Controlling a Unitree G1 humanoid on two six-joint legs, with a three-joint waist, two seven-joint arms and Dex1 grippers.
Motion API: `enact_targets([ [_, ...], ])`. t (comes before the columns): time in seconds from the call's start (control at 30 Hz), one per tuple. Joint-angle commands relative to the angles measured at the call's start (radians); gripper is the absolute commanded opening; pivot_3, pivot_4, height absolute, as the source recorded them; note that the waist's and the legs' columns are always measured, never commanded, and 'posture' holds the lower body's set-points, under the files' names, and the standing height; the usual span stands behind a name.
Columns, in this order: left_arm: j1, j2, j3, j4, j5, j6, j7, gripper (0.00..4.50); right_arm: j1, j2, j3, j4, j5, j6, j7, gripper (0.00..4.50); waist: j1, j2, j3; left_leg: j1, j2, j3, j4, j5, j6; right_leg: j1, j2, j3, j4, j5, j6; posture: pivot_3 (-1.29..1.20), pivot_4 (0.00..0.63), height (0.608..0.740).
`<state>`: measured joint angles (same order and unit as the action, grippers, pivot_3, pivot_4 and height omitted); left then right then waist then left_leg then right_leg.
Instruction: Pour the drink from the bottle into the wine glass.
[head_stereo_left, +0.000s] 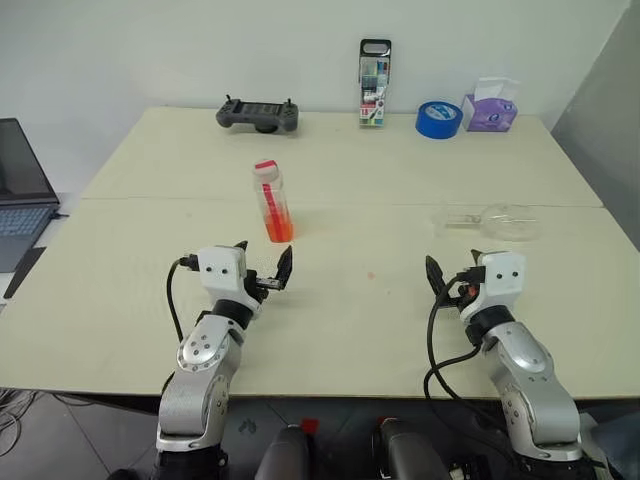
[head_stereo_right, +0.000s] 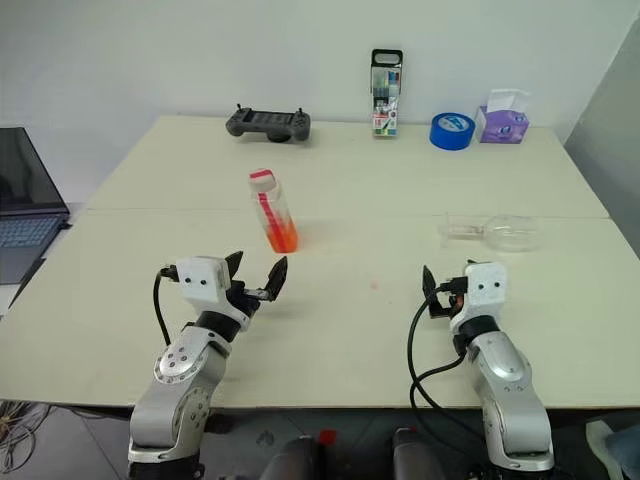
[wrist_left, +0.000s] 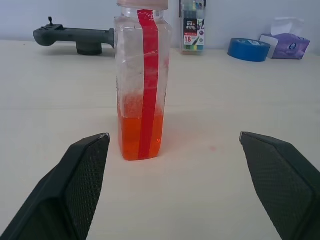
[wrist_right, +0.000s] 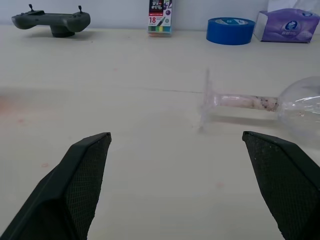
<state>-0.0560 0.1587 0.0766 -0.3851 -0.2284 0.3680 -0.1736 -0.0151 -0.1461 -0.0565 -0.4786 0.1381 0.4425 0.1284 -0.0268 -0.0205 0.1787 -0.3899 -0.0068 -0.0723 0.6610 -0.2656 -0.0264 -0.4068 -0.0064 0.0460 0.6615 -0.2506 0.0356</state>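
We find the clear wine glass (head_stereo_left: 490, 221) lying on its side, faint against the table; both the left gripper (head_stereo_left: 264, 267) and the right gripper (head_stereo_left: 455, 273) stand apart, empty; the bottle (head_stereo_left: 272, 201) stands upright.

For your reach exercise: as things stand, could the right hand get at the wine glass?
Probably yes. The wine glass lies on its side just beyond the open right hand, with only bare table between them.
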Motion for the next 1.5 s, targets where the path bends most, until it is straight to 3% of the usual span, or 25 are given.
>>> enact_targets([
  [0.03,-0.012,0.005,0.001,-0.021,0.015,-0.002,0.015,4.47,-0.016,-0.003,-0.007,-0.033,0.006,-0.006,-0.002,4.5,0.0,0.0,0.0,0.0,0.0,0.0,0.0,0.0,0.0,0.0,0.0,0.0,0.0,0.0,0.0,0.0,0.15,0.74],
  [0.23,-0.012,-0.009,0.0,-0.005,0.027,-0.009,0.036,4.47,-0.019,-0.022,0.015,-0.041,0.002,-0.001,0.021,4.5,0.0,0.0,0.0,0.0,0.0,0.0,0.0,0.0,0.0,0.0,0.0,0.0,0.0,0.0,0.0,0.0,0.15,0.74],
  [0.37,-0.057,-0.029,-0.004,0.031,0.084,-0.034,0.105,4.47,-0.05,-0.108,0.119,-0.063,0.03,0.037,0.159,4.5,0.0,0.0,0.0,0.0,0.0,0.0,0.0,0.0,0.0,0.0,0.0,0.0,0.0,0.0,0.0,0.0,0.15,0.74],
  [0.63,-0.291,-0.096,0.026,0.25,0.12,-0.117,0.206,4.47,-0.356,-0.119,0.177,0.091,0.105,0.096,0.296,4.5,0.001,-0.001,0.0,0.0,-0.001,-0.002,0.001,0.0,0.0,0.001,0.0,-0.003,0.0,0.0,0.0,0.0,0.15,0.74],
  [0.8,-0.351,-0.087,0.015,0.34,0.124,-0.179,0.178,4.47,-0.434,-0.11,0.18,0.192,0.1,0.05,0.323,4.5,0.001,-0.001,0.0,-0.001,-0.002,-0.003,0.0,0.0,0.0,0.0,-0.001,-0.004,0.0,0.003,-0.005,0.0,0.15,0.74],
  [1.17,-0.552,-0.077,0.02,0.641,0.16,-0.346,0.189,4.47,-0.456,-0.091,0.197,0.266,0.084,-0.012,0.354,4.5,0.001,-0.001,0.0,-0.002,-0.002,-0.003,0.001,0.0,-0.001,-0.001,-0.001,-0.005,0.001,0.003,-0.005,0.0,0.15,0.74],
  [1.5,-0.626,-0.064,0.034,0.782,0.174,-0.43,0.206,4.47,-0.404,-0.083,0.208,0.234,0.066,-0.01,0.338,4.5,0.0,-0.001,0.0,-0.003,-0.002,-0.005,0.001,0.0,-0.001,-0.001,-0.002,-0.006,0.002,0.003,-0.005,0.0,0.15,0.74],
])
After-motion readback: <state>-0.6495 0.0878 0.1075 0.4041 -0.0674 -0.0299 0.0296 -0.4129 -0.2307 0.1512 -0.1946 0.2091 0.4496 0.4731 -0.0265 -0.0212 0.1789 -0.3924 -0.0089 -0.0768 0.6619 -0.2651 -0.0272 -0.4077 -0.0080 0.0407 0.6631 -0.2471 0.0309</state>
